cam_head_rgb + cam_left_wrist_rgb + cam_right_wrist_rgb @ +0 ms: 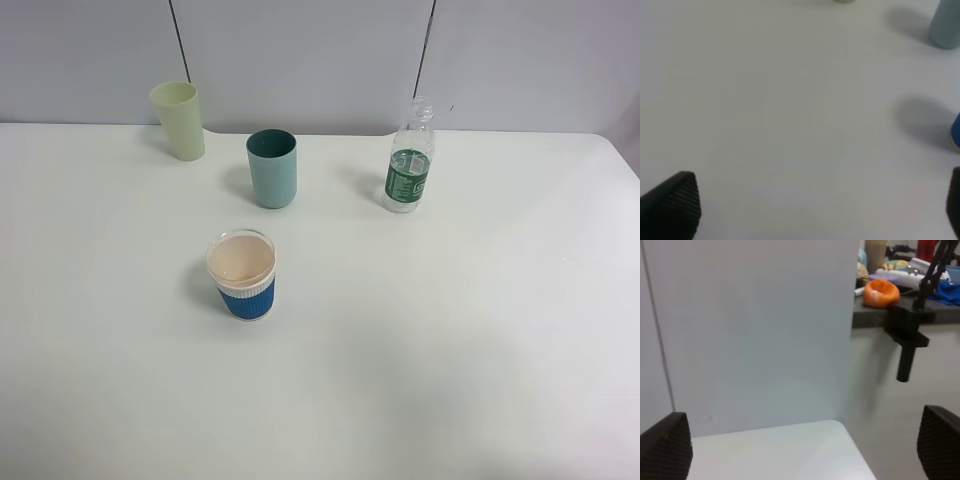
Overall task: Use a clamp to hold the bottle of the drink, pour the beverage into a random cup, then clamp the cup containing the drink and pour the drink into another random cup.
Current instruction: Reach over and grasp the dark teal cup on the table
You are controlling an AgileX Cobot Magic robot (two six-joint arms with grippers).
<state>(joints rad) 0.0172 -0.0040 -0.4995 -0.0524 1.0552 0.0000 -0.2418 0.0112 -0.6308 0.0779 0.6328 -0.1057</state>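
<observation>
Starting layout for a two-stage pour. The bottle (409, 165) is standing upright at the far right of the table (450, 330), well apart from the cups, probably so that the right arm can take it without knocking anything. It is showing clear liquid in its lower part; whether a cap is on cannot be told.

Three cups are standing upright, mouths up to receive a pour:
- **Pale green cup** (178, 120), far left: its contents are hidden.
- **Teal cup** (272, 168), far centre: its contents are hidden.
- **Blue-sleeved cup** (243, 275), nearer: it is appearing empty, with a pale inside.

The left gripper (812, 210) is hanging spread over bare table, holding nothing. The right gripper (802, 450), likewise spread and empty, is facing the back panel.
</observation>
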